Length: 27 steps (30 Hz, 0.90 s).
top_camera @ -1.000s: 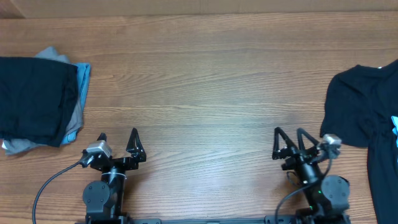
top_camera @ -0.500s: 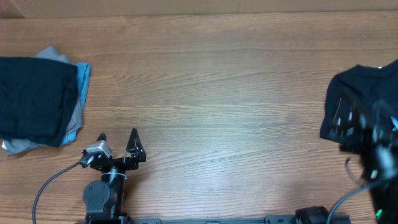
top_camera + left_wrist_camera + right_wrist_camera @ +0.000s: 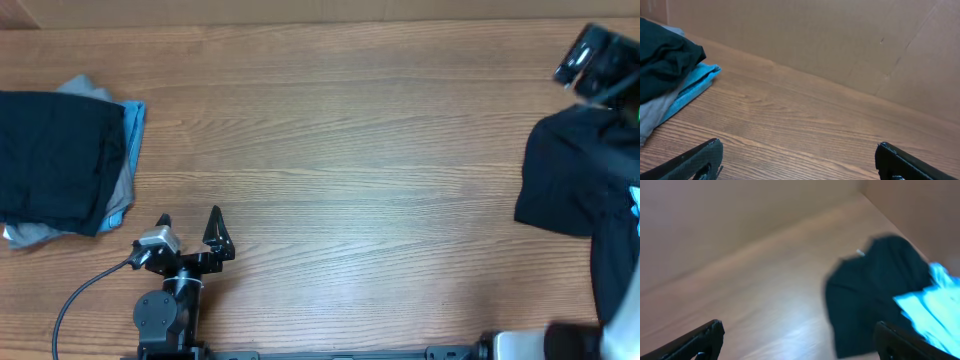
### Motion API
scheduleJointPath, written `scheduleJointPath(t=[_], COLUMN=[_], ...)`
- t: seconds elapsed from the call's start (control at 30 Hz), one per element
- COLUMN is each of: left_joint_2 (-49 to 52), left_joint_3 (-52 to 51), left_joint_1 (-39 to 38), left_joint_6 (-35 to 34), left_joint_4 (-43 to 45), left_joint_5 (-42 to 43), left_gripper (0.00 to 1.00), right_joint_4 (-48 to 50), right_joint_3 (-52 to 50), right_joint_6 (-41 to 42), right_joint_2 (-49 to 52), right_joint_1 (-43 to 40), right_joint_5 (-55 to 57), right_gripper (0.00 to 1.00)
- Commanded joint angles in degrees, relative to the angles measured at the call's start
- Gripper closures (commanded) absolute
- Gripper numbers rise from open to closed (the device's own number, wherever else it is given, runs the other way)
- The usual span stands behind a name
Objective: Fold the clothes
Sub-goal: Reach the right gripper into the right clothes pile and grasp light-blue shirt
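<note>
Overhead: the left gripper (image 3: 189,214) sits low at the near edge of the wooden table (image 3: 340,130), its two fingers spread wide with nothing between them, a black cable (image 3: 75,300) trailing from its base. At the table's left end lies a stack of clothes (image 3: 60,160), black cloth on top with grey and blue cloth showing at its edges. At the right end a loose black T-shirt (image 3: 570,175) lies rumpled and runs out of frame, a patch of light blue (image 3: 634,200) at its edge. The right gripper (image 3: 593,58) shows only as a blur over the far right corner, just beyond that shirt. Its own wrist camera, also blurred, shows the right gripper (image 3: 799,326) with fingers wide apart and empty, above the black T-shirt (image 3: 870,295) and the patch of light blue (image 3: 930,315). From the left wrist, the left gripper (image 3: 799,145) stands equally wide, the stack of clothes (image 3: 665,70) off to its left before a plain brown wall (image 3: 815,35)
</note>
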Motion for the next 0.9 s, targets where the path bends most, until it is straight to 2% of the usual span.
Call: scheduleJointPath(t=[0.0, 0.13, 0.33, 0.57, 0.63, 0.77, 0.8, 0.87], left_joint_2=[-0.59, -0.59, -0.59, -0.59, -0.59, -0.59, -0.59, -0.59], left_joint_3=[-0.31, -0.31, -0.31, -0.31, -0.31, -0.31, -0.31, -0.31], left_joint_1=[-0.44, -0.44, -0.44, -0.44, -0.44, -0.44, -0.44, -0.44], left_joint_6=[1.29, 1.29, 1.29, 1.29, 1.29, 1.29, 1.29, 1.29], left_joint_4=[0.13, 0.13, 0.13, 0.13, 0.13, 0.13, 0.13, 0.13], left_joint_5=[-0.50, -0.50, -0.50, -0.50, -0.50, -0.50, -0.48, -0.50], left_gripper=[0.00, 0.00, 0.00, 0.00, 0.00, 0.00, 0.00, 0.00], right_joint_4=[-1.38, -1.84, 0.55, 1.42, 1.55, 1.62, 1.64, 1.99], right_joint_3=[1.70, 1.64, 1.64, 1.46, 1.18, -1.60, -2.38, -3.80], right_joint_6=[-0.94, -0.37, 12.28, 12.90, 13.11, 13.07, 13.07, 13.05], right_joint_2=[6.47, 10.99, 12.74, 13.44, 14.78, 18.69, 19.85, 22.27], right_joint_1=[-9.27, -17.73, -27.63, -37.03, -38.91, -41.79, -42.25, -42.80], right_joint_5=[-1.25, -2.29, -3.78, -11.17, -11.15, -10.58, -10.47, -10.49], right_gripper=[0.00, 0.00, 0.00, 0.00, 0.08, 0.36, 0.40, 0.41])
